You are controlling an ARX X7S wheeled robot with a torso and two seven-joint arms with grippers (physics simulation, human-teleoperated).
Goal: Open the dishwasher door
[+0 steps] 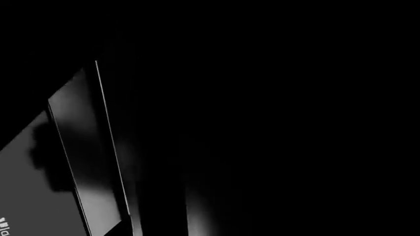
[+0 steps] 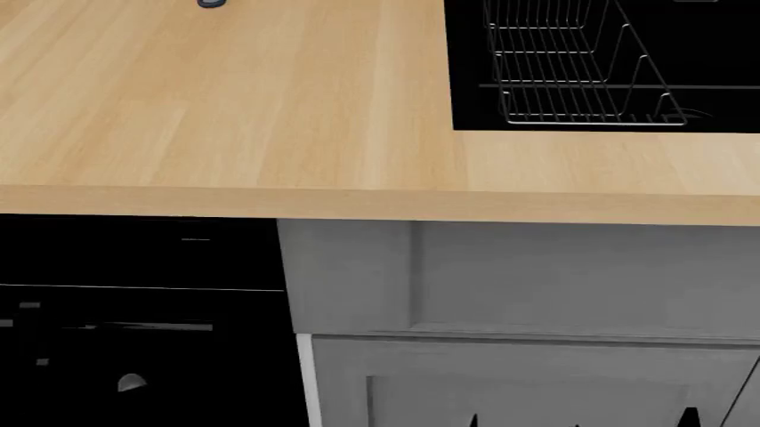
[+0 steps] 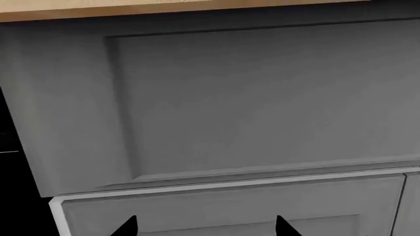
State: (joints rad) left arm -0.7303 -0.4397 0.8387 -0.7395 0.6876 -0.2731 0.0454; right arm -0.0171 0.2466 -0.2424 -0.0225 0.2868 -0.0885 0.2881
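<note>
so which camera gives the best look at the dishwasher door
The head view: the dishwasher door sits under the counter, handle bar visible. The left wrist view shows only dark glossy edges close up; the right wrist view catches just a black sliver beside the grey cabinet.

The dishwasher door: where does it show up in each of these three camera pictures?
Head view: dishwasher door at lower left, black, under the counter.
Left wrist view: glossy black panel, seen close and slanted.
Right wrist view: only a dark sliver at the left edge, probably it.
Shared landmark: the grey cabinet beside it, filling the right wrist view.
</note>
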